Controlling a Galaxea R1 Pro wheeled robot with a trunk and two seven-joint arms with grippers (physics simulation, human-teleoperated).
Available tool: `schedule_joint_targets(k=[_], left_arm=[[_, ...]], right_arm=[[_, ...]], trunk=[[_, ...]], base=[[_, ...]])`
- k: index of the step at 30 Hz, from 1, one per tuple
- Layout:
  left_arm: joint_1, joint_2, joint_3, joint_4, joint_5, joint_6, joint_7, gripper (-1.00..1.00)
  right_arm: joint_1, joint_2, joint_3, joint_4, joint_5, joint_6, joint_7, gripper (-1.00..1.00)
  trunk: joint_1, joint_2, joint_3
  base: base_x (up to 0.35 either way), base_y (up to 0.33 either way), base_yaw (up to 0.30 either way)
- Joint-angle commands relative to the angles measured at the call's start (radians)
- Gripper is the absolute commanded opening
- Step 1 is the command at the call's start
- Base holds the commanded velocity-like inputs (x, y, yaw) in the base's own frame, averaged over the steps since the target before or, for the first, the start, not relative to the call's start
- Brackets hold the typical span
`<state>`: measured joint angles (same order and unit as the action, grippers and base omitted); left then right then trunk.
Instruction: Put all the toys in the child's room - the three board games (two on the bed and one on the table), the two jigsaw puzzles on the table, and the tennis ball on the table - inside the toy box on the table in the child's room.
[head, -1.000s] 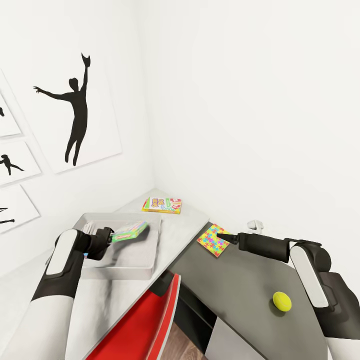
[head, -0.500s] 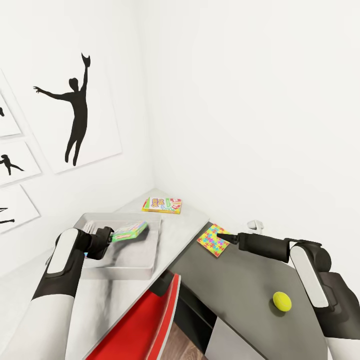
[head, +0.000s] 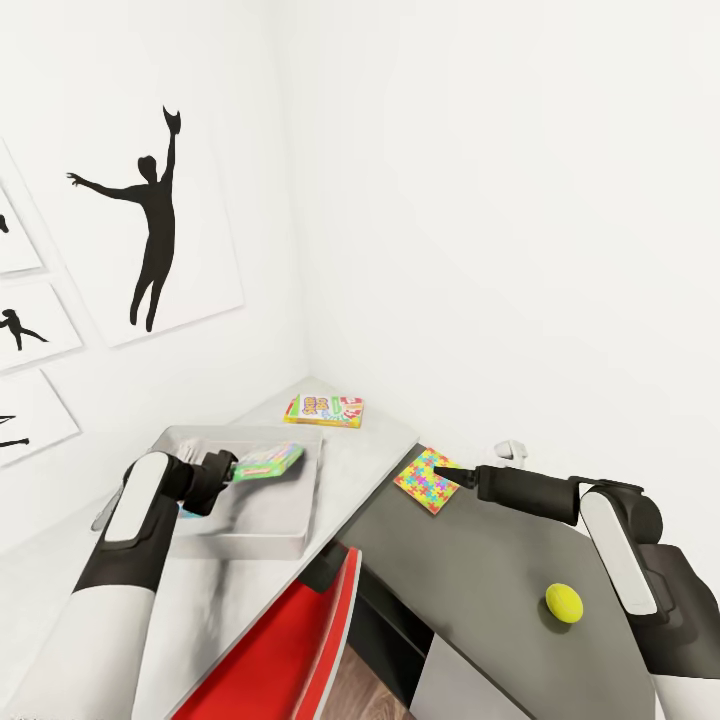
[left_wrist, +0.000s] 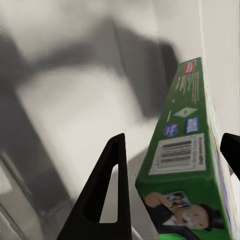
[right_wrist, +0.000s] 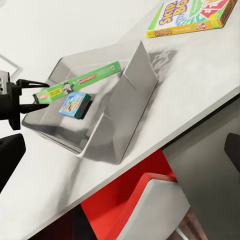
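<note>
The left gripper (head: 228, 468) has its jaws closed on one end of the long green board-game box (head: 266, 462), whose length runs straight out from them over the open grey toy box (head: 300, 500) on the pale surface (head: 360, 450)

The head view looks down from above into the room corner, over both arms and the grey table (head: 480, 560). The left wrist view sits very close inside the toy box (left_wrist: 60, 115), facing its floor along a green board game (left_wrist: 187, 150). The right wrist view looks from farther off across the table edge at that same toy box (right_wrist: 125, 95) and board game (right_wrist: 80, 82), which the head view shares.
</note>
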<state>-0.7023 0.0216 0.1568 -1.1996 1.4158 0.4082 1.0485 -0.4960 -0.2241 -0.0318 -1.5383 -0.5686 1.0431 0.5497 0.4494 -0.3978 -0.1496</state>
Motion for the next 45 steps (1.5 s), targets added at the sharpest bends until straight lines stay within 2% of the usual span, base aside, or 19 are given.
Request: schedule_joint_targets(k=[1, 15, 45], left_arm=[[-0.001, 0.000, 0.001, -0.001, 0.002, 0.008, 0.005, -1.00], [-0.020, -0.003, -0.014, 0.054, 0.009, 0.008, 0.003, -1.00], [-0.025, 0.002, -0.008, 0.075, 0.011, 0.008, 0.004, -1.00]], right_arm=[[-0.001, 0.000, -0.001, 0.000, 0.007, 0.004, 0.009, 1.00], [-0.001, 0.000, -0.001, 0.000, 0.007, 0.004, 0.009, 1.00], [-0.001, 0.000, 0.001, 0.000, 0.009, 0.004, 0.009, 1.00]], trunk=[[0.001, -0.002, -0.002], [0.001, -0.002, -0.002], [0.001, -0.002, -0.002]], base=[[0.000, 0.000, 0.000], [0.000, 0.000, 0.000], [0.000, 0.000, 0.000]])
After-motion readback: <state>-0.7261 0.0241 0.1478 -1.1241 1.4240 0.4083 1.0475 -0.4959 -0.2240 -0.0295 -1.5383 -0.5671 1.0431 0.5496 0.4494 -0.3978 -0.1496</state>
